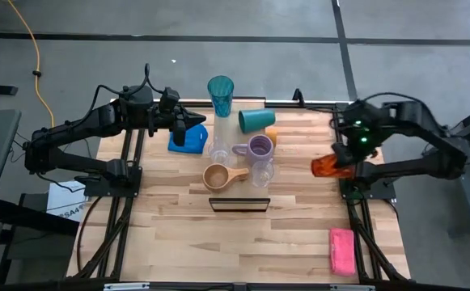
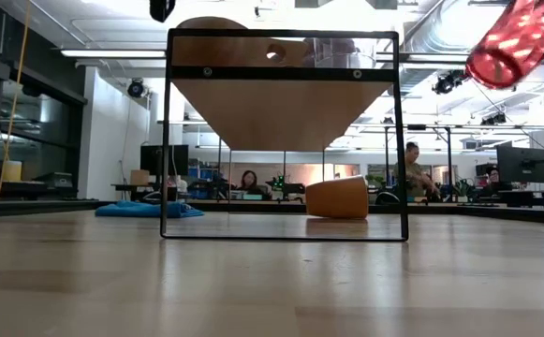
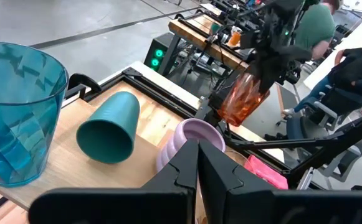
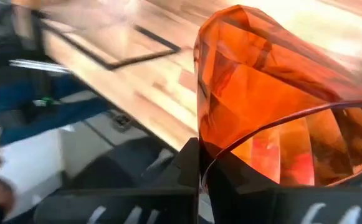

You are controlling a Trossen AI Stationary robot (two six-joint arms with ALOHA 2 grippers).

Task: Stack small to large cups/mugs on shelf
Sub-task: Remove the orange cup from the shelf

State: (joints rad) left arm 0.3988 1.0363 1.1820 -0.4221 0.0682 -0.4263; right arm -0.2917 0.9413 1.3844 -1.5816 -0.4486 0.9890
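Observation:
My right gripper is shut on a translucent red cup and holds it in the air over the table's right edge. The shelf, a wood plank on a black frame, stands mid-table. On or around it are a teal tumbler, a lavender mug, a tan mug and two clear glasses. A green cup lies on its side. An orange cup lies on the table. My left gripper hovers shut over the blue cloth. My right gripper pinches the red cup's wall at its rim, seemingly one finger inside the mouth and one outside. The cup is lifted clear of the table and tilted, its base lower and pointing toward the table's middle.
A pink sponge lies near the front right corner. The blue cloth lies left of the shelf's far end. The wood in front of the shelf is bare. People sit at desks in the room beyond the table.

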